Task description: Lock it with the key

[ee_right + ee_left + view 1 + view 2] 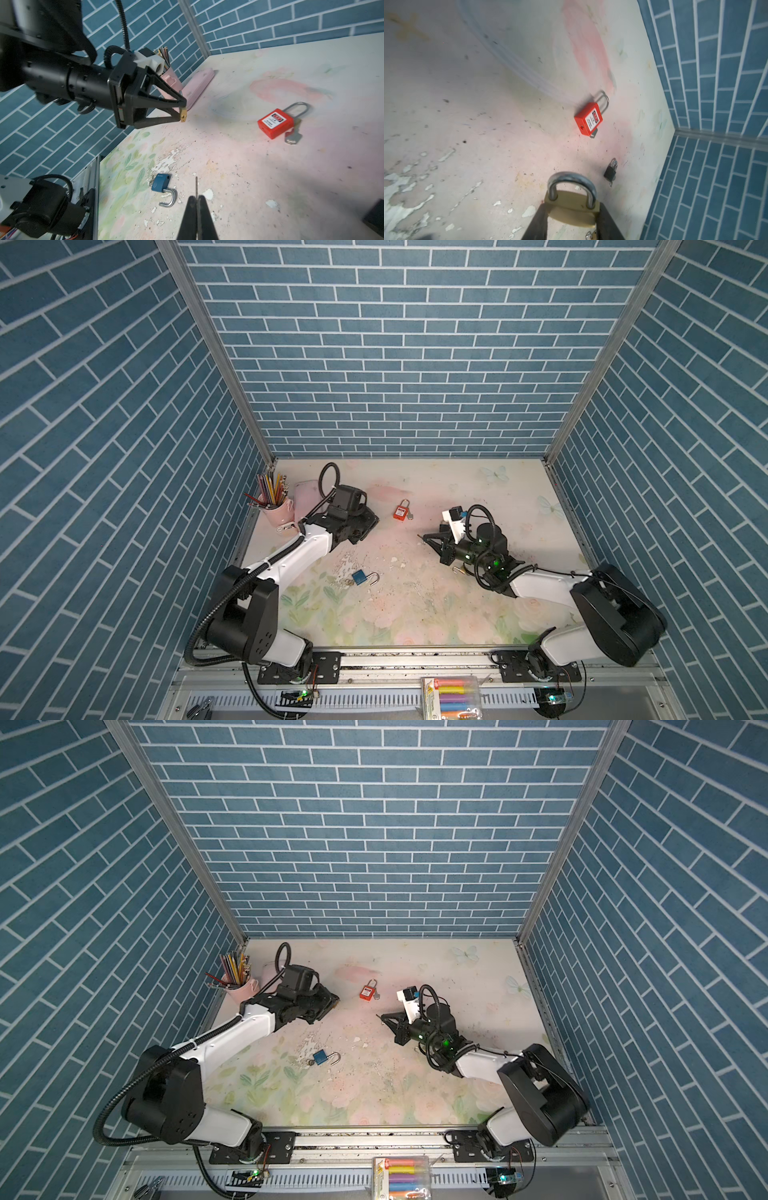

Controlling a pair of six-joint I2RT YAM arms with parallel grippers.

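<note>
My left gripper (572, 205) is shut on a brass padlock (571, 197), gripped by the body with its steel shackle pointing away from the fingers. The right wrist view shows that same left gripper (182, 112) held above the table with the brass padlock (183, 116) at its tips. My right gripper (197, 197) is shut on a thin key (196, 185), seen edge-on and sticking out past the fingertips. In both top views the left gripper (370, 522) and right gripper (422, 537) face each other with a gap between them.
A red padlock (401, 511) with a key in it lies at mid-table. A blue padlock (359, 576) with an open shackle lies nearer the front. A small black padlock (610, 172) lies on the table. A pink cup of pencils (276, 506) and a pink case (305, 497) stand at the back left.
</note>
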